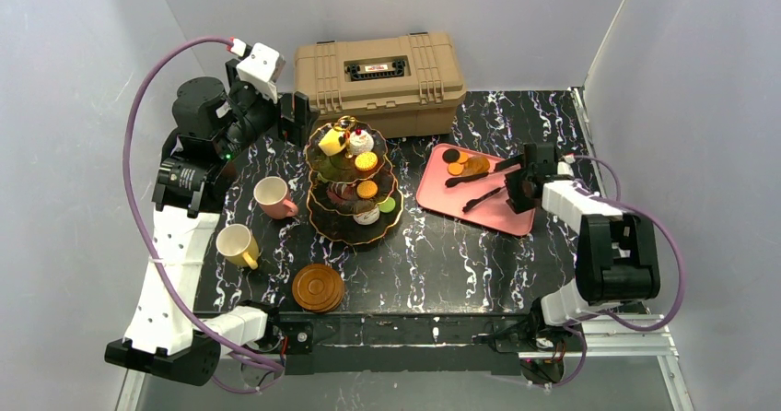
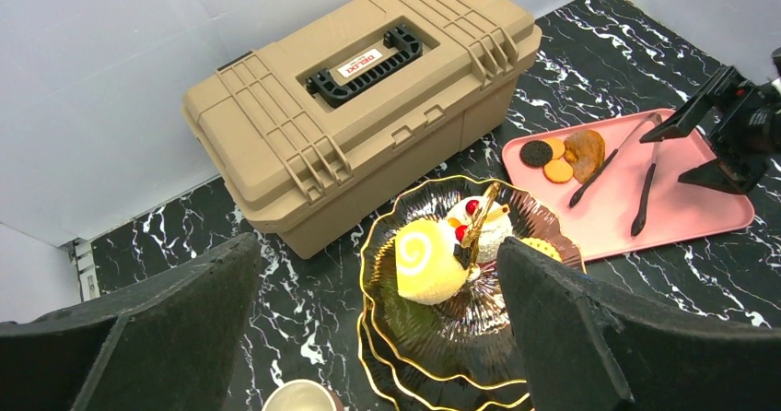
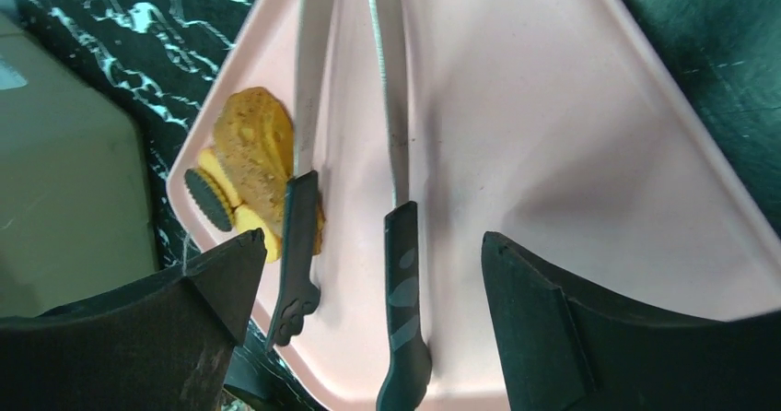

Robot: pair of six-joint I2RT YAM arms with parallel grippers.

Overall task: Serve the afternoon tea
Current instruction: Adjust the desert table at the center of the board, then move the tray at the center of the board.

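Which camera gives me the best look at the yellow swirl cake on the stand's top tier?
Left wrist: the yellow swirl cake is close and large, framed between that arm's open jaws, its spiral clear. Top external shows it small, from above, on the stand's top tier. Right wrist misses it, showing the pink tray instead.

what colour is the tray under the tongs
The tray is pink, clearest in the left wrist view.

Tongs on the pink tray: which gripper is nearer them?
Right. The right gripper hovers open directly over the tongs; the left gripper is far off, beyond the tiered stand, by the toolbox.
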